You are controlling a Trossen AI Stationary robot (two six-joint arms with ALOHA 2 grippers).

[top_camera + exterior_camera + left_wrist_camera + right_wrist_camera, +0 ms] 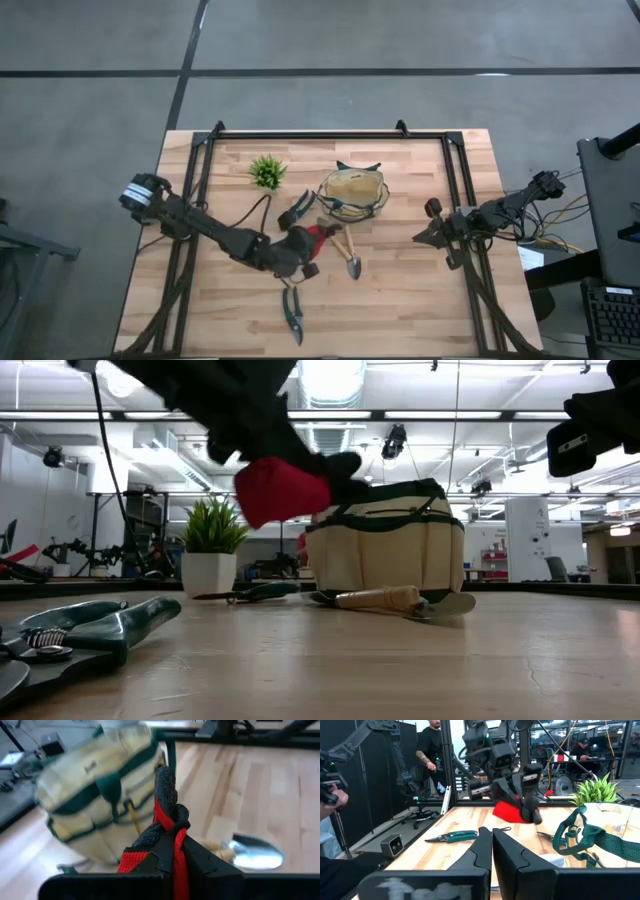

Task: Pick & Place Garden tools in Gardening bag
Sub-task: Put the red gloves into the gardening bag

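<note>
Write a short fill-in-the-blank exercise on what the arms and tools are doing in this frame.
1. The left gripper is shut on a red and black ____.
2. The bag stands beside a small green ____.
3. The trowel lies on the ____.
4. The right gripper holds ____.

Missing words: glove; plant; table; nothing

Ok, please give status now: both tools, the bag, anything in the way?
Left tool shut on red glove, lifted beside bag. Right tool shut, empty, waiting at right. Trowel lies before bag.
</note>
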